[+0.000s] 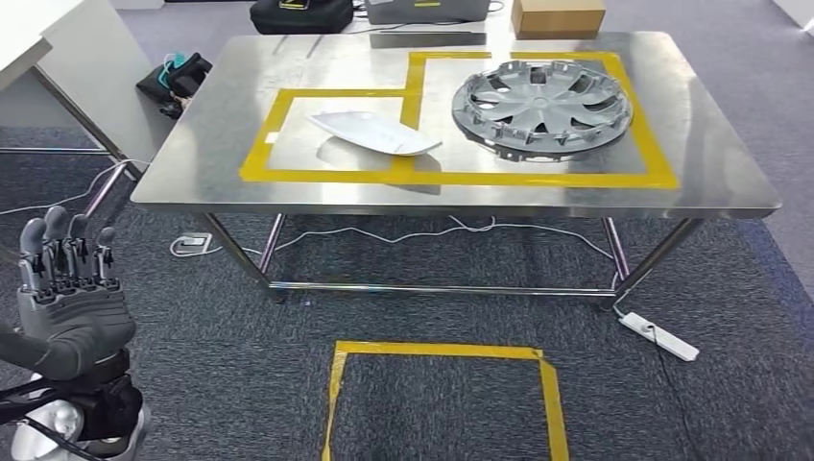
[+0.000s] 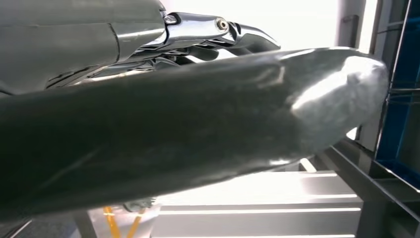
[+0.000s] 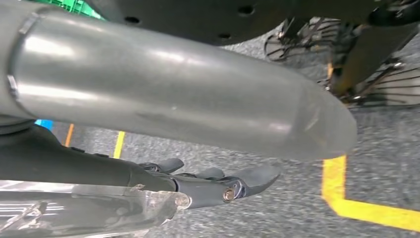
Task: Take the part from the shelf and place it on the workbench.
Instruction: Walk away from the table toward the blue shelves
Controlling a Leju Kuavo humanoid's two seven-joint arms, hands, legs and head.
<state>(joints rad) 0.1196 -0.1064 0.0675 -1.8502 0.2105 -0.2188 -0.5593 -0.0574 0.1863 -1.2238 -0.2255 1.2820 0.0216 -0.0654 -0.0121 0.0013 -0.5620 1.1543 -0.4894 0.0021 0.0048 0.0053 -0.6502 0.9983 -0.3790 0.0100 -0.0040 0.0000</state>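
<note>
Head view: left hand (image 1: 69,300) raised, fingers straight, apart, holding nothing; white part (image 1: 374,132) and hubcap (image 1: 542,106) lie on the workbench (image 1: 202,163).
Left wrist view: thumb (image 2: 198,134) near, nothing held.
Right wrist view: right hand (image 3: 218,186) over carpet, fingers loosely extended, holding nothing.
Risk: walking in could bump the bench edge.

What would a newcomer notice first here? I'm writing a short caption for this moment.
First, the big grey wheel cover lying flat inside the yellow tape outline on the right half of the steel table. Next, the white curved panel beside it, to the left. Then the robot's left hand, raised at the lower left with nothing in it, fingers pointing up.
</note>
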